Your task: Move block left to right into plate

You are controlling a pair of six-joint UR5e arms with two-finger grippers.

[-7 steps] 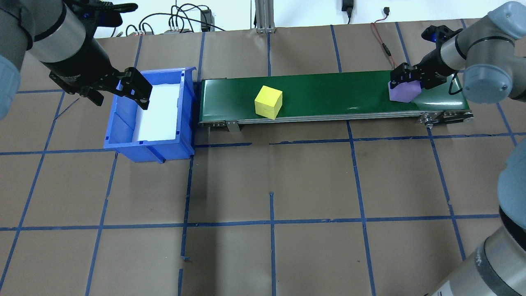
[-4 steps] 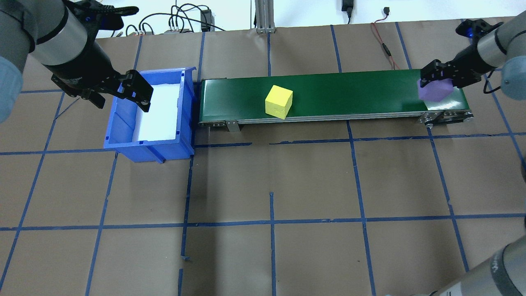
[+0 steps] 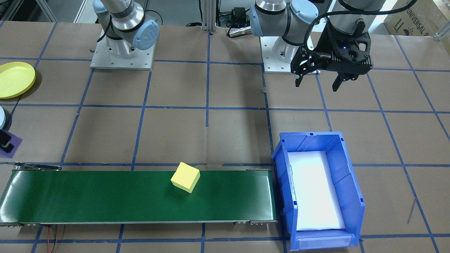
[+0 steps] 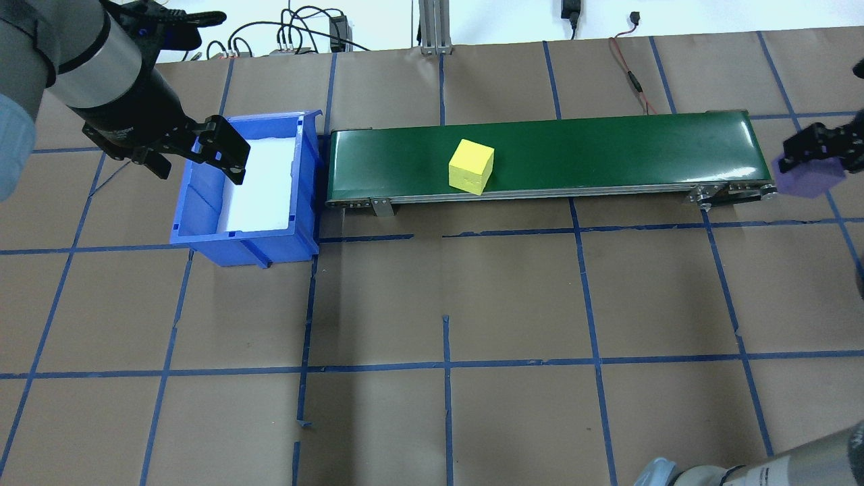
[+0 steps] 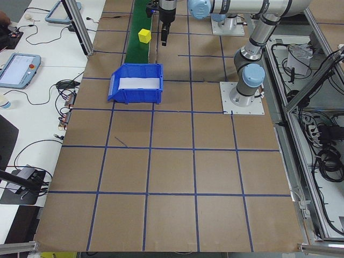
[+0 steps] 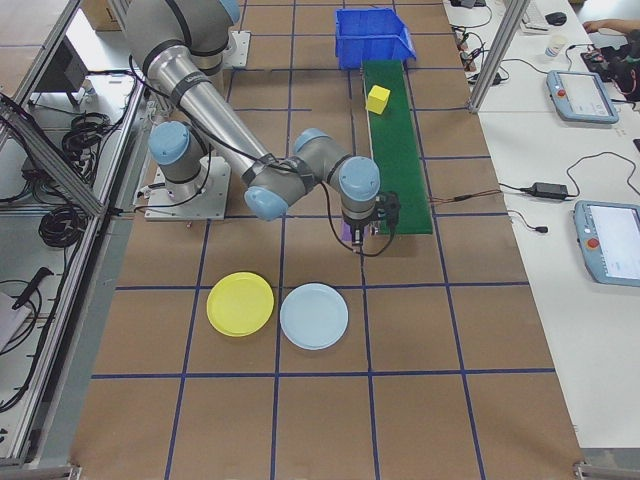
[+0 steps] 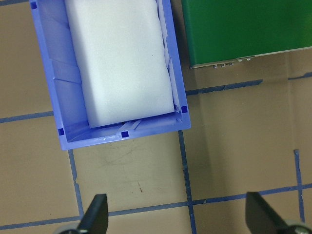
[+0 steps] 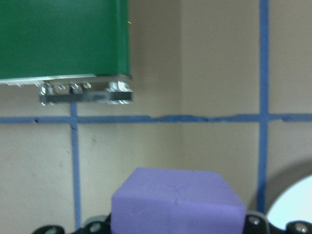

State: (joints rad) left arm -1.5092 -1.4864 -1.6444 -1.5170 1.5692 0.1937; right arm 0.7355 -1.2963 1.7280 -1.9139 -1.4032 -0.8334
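Brown papered table (image 4: 513, 297) — right gripper (image 4: 813, 145) clamps purple block (image 4: 806, 177) past green conveyor (image 4: 607, 152); left gripper (image 3: 318, 79) spread.

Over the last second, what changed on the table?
The right tool carried the purple block off the belt's right end, still gripped. The yellow block rode further right along the belt. The left tool stayed open over the blue bin.
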